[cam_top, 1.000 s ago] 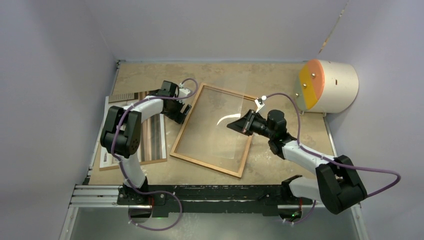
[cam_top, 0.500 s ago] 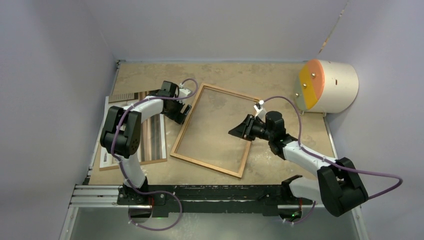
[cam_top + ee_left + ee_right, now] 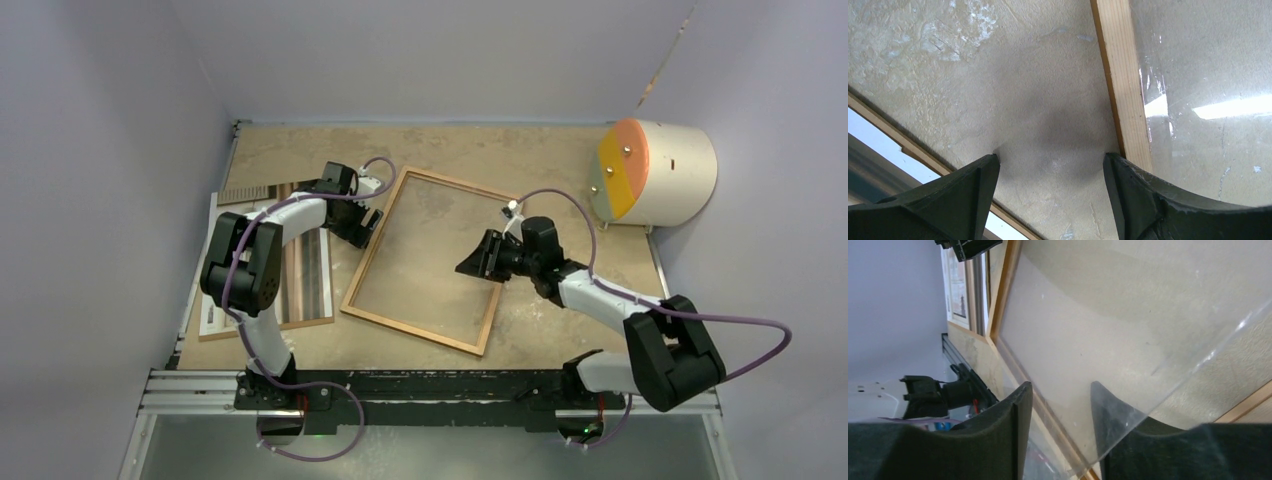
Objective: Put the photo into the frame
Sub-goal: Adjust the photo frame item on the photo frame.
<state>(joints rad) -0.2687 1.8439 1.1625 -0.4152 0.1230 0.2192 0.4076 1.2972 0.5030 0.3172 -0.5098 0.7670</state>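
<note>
The orange-brown frame [image 3: 374, 248] lies slanted mid-table with a clear glass pane [image 3: 425, 250] still tilted inside it. My left gripper [image 3: 362, 226] stands open on the table just outside the frame's left rail [image 3: 1123, 90], its right fingertip [image 3: 1118, 170] against the wood. My right gripper [image 3: 478, 262] hovers low over the frame's right side, open, with the pane's corner [image 3: 1148, 405] loose between its fingers. The photo [image 3: 313, 280], showing pale vertical stripes, lies at the left on a brown backing board [image 3: 270, 325], largely hidden by my left arm.
A white sheet [image 3: 211, 300] pokes out under the board at the table's left edge. A cream drum with an orange and yellow face [image 3: 655, 172] stands at the back right. The metal rail [image 3: 400, 385] runs along the near edge.
My right gripper has opened and let go of the glass pane, which came lower but is still tilted in the frame. The right arm shifted slightly left. The left arm has not moved.
</note>
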